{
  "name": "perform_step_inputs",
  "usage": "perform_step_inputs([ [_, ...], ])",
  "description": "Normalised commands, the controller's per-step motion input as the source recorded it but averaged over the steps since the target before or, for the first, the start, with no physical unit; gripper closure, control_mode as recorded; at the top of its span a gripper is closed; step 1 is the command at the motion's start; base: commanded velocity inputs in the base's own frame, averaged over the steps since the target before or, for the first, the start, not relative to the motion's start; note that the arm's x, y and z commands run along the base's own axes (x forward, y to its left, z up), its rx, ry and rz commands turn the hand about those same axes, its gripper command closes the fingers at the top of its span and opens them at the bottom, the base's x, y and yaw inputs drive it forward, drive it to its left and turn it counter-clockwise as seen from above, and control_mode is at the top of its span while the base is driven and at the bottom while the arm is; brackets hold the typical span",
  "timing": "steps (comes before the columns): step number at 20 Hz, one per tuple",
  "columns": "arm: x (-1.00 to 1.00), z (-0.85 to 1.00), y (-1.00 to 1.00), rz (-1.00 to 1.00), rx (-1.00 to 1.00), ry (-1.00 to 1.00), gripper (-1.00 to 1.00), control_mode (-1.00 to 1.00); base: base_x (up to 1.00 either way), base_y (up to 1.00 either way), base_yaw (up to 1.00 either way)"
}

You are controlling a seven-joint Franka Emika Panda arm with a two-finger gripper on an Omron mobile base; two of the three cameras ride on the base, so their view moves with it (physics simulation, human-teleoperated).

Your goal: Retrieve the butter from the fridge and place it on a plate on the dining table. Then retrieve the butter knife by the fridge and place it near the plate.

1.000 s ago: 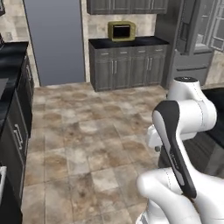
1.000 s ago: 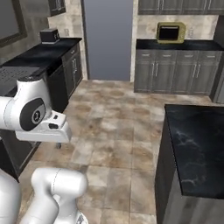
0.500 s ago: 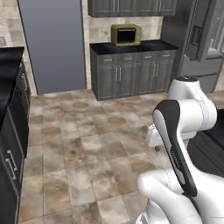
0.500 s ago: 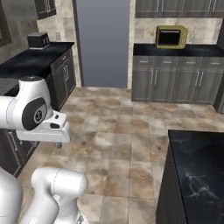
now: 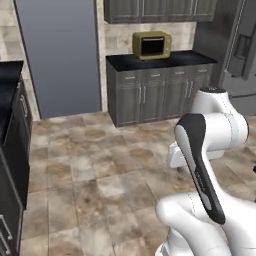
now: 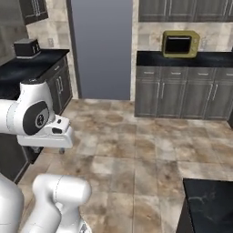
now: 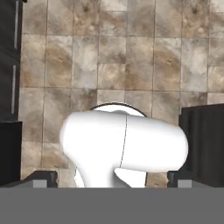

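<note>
Both base views look forward and down from behind the arm, sharing the tiled floor and the yellow toaster oven on the wall counter, while the hand view faces straight down at the floor.

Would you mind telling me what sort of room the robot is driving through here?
A home kitchen, rendered: dark grey base cabinets under a black counter, a yellow toaster oven on top, and a grey fridge at the right.

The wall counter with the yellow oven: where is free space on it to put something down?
The black counter top is bare right of the yellow toaster oven, and a smaller strip lies left of it. The oven takes the middle. The gripper is open, empty, over floor tiles.
</note>
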Motion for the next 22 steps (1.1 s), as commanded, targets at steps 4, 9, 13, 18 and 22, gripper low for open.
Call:
perform_step_inputs([
  [4, 0.00, 0.00, 0.00, 0.00, 0.00, 0.00, -1.00, 1.00, 1.00, 0.09, -0.02],
  [9, 0.00, 0.00, 0.00, 0.00, 0.00, 0.00, -1.00, 1.00, 1.00, 0.18, -0.06],
  [13, 0.00, 0.00, 0.00, 0.00, 0.00, 0.00, -1.00, 1.00, 1.00, 0.24, -0.14],
  [18, 0.00, 0.00, 0.00, 0.00, 0.00, 0.00, -1.00, 1.00, 1.00, 0.27, -0.27],
  [22, 0.00, 0.00, 0.00, 0.00, 0.00, 0.00, -1.00, 1.00, 1.00, 0.18, -0.28],
])
